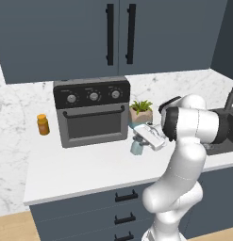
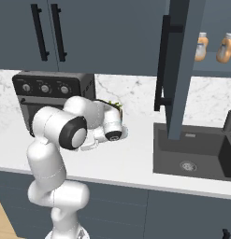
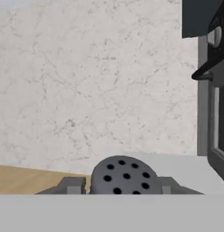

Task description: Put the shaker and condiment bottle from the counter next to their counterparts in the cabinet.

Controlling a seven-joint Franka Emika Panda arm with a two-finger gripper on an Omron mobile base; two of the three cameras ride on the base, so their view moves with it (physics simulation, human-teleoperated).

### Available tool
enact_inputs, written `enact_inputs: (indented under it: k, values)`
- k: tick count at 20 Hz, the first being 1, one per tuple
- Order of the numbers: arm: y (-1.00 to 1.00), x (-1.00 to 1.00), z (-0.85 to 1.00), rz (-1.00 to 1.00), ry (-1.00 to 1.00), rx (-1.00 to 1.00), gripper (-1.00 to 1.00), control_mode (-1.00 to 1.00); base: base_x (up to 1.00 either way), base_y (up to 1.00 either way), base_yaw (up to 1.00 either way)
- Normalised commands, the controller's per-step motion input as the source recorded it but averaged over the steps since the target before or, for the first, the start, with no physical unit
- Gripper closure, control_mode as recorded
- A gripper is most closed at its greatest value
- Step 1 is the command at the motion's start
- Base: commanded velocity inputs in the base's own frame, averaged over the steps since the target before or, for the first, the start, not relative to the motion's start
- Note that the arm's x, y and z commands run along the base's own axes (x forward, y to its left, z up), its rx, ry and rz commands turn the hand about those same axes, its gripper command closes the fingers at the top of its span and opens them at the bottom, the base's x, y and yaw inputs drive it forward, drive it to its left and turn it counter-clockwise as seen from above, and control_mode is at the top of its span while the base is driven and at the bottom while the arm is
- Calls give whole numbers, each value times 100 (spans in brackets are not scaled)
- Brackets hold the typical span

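Note:
My gripper (image 1: 137, 142) is shut on the pale blue-grey shaker (image 1: 136, 148), low over the marble counter (image 1: 80, 164) in front of the oven's right corner. The hand view has the shaker's dark holed cap (image 3: 124, 174) between my gripper's (image 3: 121, 186) two fingertips. On the right of the right base view the slate-blue cabinet (image 2: 182, 56) stands open, its long black bar handle (image 2: 162, 60) facing me. Two orange bottles with pale caps, one (image 2: 201, 46) beside the other (image 2: 225, 48), stand on its shelf; I cannot tell condiment bottle from counterpart. The yellow-green shaker is out of view.
A black toaster oven (image 1: 92, 110) stands at the back of the counter, with a potted plant (image 1: 141, 110) at its right. A small all-orange jar (image 1: 42, 124) is at the left. The dark sink (image 2: 191, 154) lies under the open door. A two-handled cabinet (image 1: 120, 35) hangs above.

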Motion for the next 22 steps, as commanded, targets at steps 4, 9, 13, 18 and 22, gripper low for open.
enact_inputs:
  k: [4, 9, 13, 18, 22]
  values:
    - [0, -10, 2, 8, 0, 2, 100, 100, -14, 0, 8]
    - [0, 0, 0, 0, 0, 0, 100, 100, -50, -1, 18]
    - [0, 0, 0, 0, 0, 0, 100, 100, -48, 0, 5]
    - [0, 0, 0, 0, 0, 0, 100, 100, -33, 0, 0]
    - [0, 0, 0, 0, 0, 0, 100, 100, -56, 0, 0]
